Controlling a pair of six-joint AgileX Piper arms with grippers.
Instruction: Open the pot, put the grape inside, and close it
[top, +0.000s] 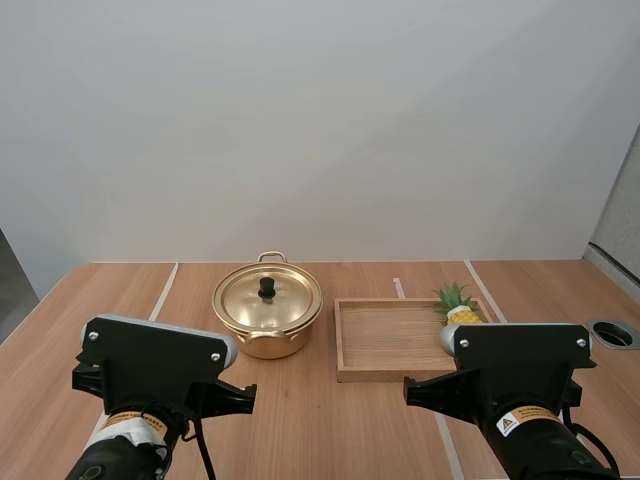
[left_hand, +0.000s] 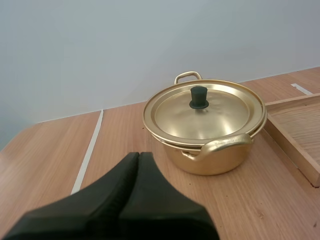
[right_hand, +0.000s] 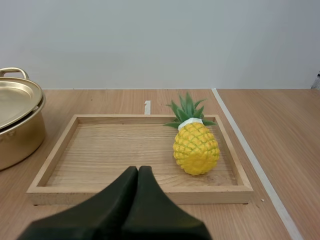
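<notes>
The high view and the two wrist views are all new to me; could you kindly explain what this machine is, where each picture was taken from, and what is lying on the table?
This is a robot with two arms, each ending in a black gripper of two fingers. The high view looks down from behind the arms: the left arm and the right arm are the black blocks nearest the camera. Each wrist view comes from a camera riding on one arm. The dark wedge there is that arm's own fingers pressed together. The left gripper faces a golden pot with its lid on. The right gripper faces a wooden tray with a pineapple lying in it. Pot and tray stand side by side on a wooden table. Neither gripper holds anything.
</notes>
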